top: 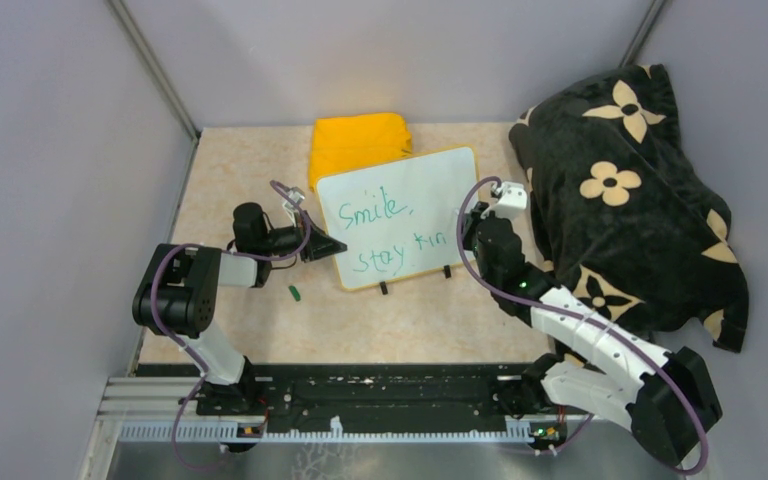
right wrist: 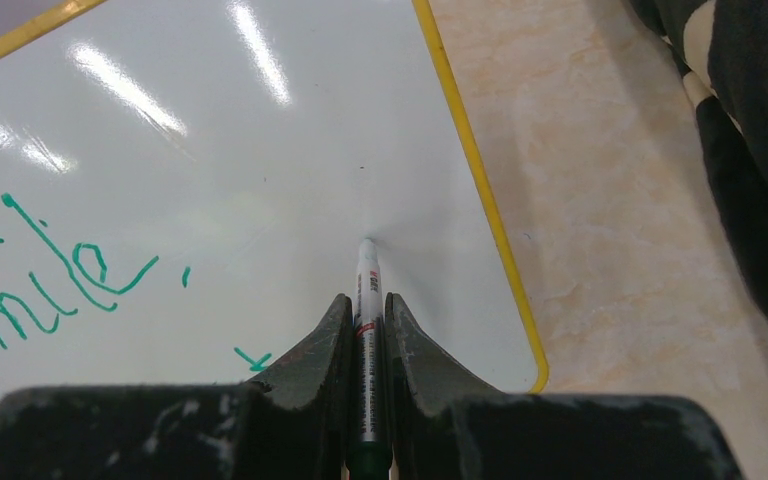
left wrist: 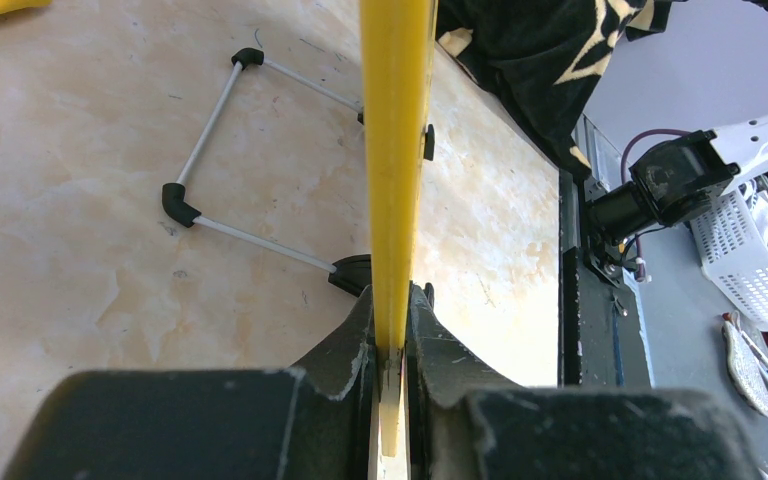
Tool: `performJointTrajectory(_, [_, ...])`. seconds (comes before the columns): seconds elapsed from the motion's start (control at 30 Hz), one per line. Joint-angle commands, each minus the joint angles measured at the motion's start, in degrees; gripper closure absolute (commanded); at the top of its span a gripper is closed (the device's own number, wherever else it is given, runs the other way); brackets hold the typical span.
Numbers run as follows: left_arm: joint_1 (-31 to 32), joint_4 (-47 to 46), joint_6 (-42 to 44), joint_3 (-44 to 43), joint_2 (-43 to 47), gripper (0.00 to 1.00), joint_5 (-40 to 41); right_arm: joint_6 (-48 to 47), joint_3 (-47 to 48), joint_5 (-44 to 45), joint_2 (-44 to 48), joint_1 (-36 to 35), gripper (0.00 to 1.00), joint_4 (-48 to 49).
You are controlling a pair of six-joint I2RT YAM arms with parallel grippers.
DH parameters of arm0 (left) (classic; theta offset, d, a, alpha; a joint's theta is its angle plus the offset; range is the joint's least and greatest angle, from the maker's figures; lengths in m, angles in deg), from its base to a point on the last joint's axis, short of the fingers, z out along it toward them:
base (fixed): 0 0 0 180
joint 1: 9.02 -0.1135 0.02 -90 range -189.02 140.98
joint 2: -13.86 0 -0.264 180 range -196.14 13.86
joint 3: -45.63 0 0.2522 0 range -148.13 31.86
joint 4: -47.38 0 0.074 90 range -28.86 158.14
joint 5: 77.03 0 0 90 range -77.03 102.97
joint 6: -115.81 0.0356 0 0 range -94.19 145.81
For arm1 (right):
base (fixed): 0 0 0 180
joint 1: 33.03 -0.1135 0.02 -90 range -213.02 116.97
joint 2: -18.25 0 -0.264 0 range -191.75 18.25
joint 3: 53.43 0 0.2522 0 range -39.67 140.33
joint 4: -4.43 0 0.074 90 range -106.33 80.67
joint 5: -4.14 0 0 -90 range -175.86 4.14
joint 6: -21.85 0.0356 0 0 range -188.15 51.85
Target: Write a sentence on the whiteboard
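The whiteboard stands tilted on its wire stand in the middle of the table. Green handwriting on it reads "Smile," and below "stay kin". My left gripper is shut on the board's left yellow rim. My right gripper is shut on a white marker with its tip touching the board near the right rim. Part of the green writing shows in the right wrist view. A green marker cap lies on the table below the left gripper.
A folded yellow cloth lies behind the board. A black flowered blanket is heaped at the right. The board's wire stand rests on the table behind it. A black rail runs along the near edge.
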Motion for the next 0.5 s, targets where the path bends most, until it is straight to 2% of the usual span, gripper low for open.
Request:
performJointTrajectory(0.0, [1.05,4.97,3.15,-0.01,-1.01,1.00,3.91,1.07,0.89,-0.64,-0.50,1.04,1.00,2.60])
performJointTrajectory(0.47, [1.00,5.22,3.32,-0.08,-1.05,1.00,4.18,3.63,-3.86,-0.73,1.62,1.18,1.00,-0.31])
